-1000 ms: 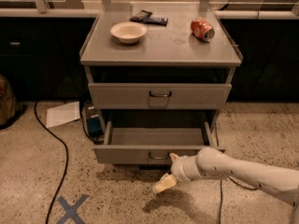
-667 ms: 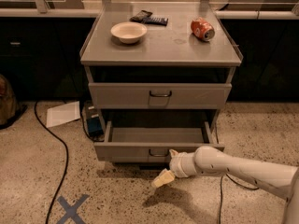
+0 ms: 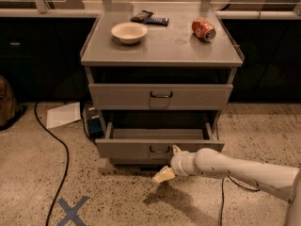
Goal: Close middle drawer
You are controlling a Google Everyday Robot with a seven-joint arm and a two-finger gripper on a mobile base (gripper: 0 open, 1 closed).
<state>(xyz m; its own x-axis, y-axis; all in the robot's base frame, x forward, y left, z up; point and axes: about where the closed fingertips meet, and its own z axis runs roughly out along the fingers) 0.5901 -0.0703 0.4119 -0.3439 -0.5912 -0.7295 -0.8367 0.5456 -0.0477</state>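
Observation:
The middle drawer (image 3: 127,149) is a wide, shallow grey drawer, pulled out from the cabinet with its plain tray interior (image 3: 157,133) showing. A small dark wire handle (image 3: 160,149) sits at the centre of its low front panel. My gripper (image 3: 169,163) is just in front of the drawer front, right of and below the handle. Its upper finger (image 3: 176,149) is at the front panel beside the handle, and the lower cream fingertip (image 3: 163,174) hangs above the floor. The fingers are spread and hold nothing. My white arm (image 3: 235,166) comes in from the right.
The taller upper drawer (image 3: 161,96) is shut. On the cabinet top (image 3: 164,46) are a cream bowl (image 3: 129,32), a red can (image 3: 203,29) and dark packets (image 3: 149,18). On the floor are paper (image 3: 63,114), a black cable (image 3: 61,164), a blue box (image 3: 95,126) and a blue tape X (image 3: 73,211).
My gripper has moved slightly up and left, closer to the drawer front by the handle. The drawer itself has been pushed partway in.

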